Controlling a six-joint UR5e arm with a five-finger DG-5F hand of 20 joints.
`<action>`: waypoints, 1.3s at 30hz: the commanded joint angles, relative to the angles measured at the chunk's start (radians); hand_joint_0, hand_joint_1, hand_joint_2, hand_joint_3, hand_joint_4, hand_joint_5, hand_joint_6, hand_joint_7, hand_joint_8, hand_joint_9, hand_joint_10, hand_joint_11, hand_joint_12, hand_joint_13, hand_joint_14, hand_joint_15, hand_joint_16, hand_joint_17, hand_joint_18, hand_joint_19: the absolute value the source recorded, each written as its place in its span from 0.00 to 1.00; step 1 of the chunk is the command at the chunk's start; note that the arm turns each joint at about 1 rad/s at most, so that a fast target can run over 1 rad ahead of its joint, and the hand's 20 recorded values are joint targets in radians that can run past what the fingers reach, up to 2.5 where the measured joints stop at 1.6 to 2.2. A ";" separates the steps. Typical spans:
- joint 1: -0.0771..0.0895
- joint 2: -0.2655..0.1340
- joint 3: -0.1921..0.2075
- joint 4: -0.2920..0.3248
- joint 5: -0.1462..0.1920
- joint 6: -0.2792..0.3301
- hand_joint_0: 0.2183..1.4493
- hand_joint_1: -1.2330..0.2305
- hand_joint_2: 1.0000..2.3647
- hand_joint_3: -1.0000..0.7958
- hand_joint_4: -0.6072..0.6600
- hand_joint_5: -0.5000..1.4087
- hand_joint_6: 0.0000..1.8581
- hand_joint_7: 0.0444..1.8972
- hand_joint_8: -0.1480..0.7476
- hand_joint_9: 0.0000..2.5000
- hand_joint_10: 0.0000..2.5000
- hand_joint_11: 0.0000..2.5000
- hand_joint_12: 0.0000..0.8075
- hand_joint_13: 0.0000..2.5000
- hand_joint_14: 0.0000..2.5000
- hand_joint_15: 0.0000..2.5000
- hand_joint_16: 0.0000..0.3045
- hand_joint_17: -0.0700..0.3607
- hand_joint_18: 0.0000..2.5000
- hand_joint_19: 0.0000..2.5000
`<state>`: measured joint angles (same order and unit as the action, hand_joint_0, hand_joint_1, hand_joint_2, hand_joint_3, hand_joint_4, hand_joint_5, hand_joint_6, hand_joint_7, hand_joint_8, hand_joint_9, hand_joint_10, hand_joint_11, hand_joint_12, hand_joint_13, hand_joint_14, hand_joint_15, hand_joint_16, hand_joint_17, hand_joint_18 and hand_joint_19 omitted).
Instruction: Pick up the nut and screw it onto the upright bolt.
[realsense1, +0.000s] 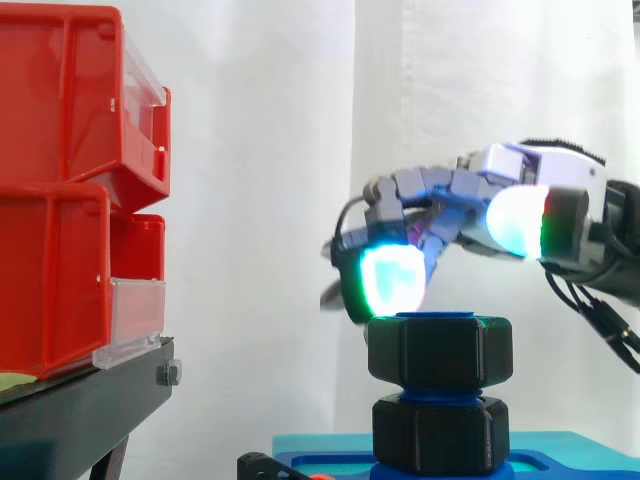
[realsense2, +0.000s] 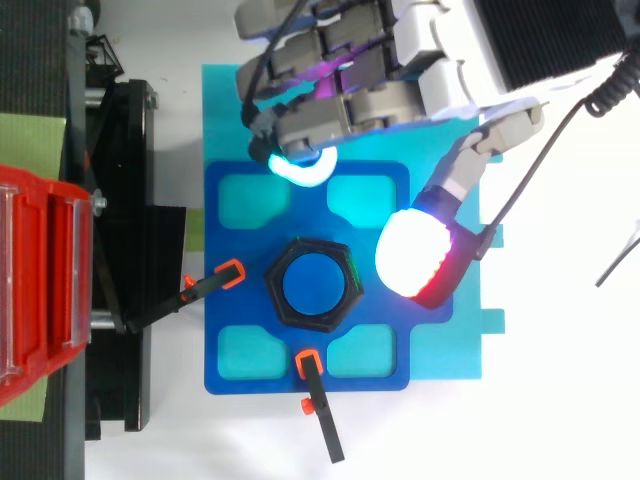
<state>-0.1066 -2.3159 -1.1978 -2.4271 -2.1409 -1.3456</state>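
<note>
- Black hex nut (realsense1: 440, 348) sitting high on the upright blue bolt (realsense2: 312, 283), bolt tip just showing above it.
- Second black nut (realsense1: 440, 435) lower on the same thread, down by the blue base plate (realsense2: 230, 350).
- Hand (realsense1: 520, 165) hovering beside and slightly above the top nut, holding nothing.
- Fingers (realsense1: 390, 280) apart, tips bent downward, thumb (realsense2: 415, 255) splayed off to one side; from above, no contact with the nut.
- Looks hard, stiff and probably light, likely plastic; smooth flats, possibly slippery under rounded pads.
- Best taken across two opposite flats, thumb against fingers, kept level.
- Risk of cross-threading if tilted or pressed off-centre.
- Judged as started on the thread, with more turns probably left.
</note>
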 joint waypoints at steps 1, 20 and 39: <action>-0.004 0.001 0.049 -0.009 -0.028 0.009 0.23 0.74 0.00 0.28 0.67 0.24 0.27 0.66 0.48 0.44 0.00 0.00 0.24 0.33 0.00 0.00 0.06 0.26 0.22 0.02; 0.070 0.000 -0.031 0.029 0.067 0.014 0.22 0.74 0.00 0.28 0.65 0.21 0.27 0.38 0.44 0.40 0.00 0.00 0.24 0.30 0.00 0.00 0.08 0.30 0.20 0.03; 0.091 0.000 -0.042 0.013 0.079 0.013 0.22 0.74 0.00 0.28 0.66 0.21 0.27 0.42 0.45 0.40 0.00 0.00 0.25 0.31 0.00 0.00 0.09 0.30 0.21 0.04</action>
<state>-0.0155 -2.3163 -1.2394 -2.4082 -2.0617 -1.3329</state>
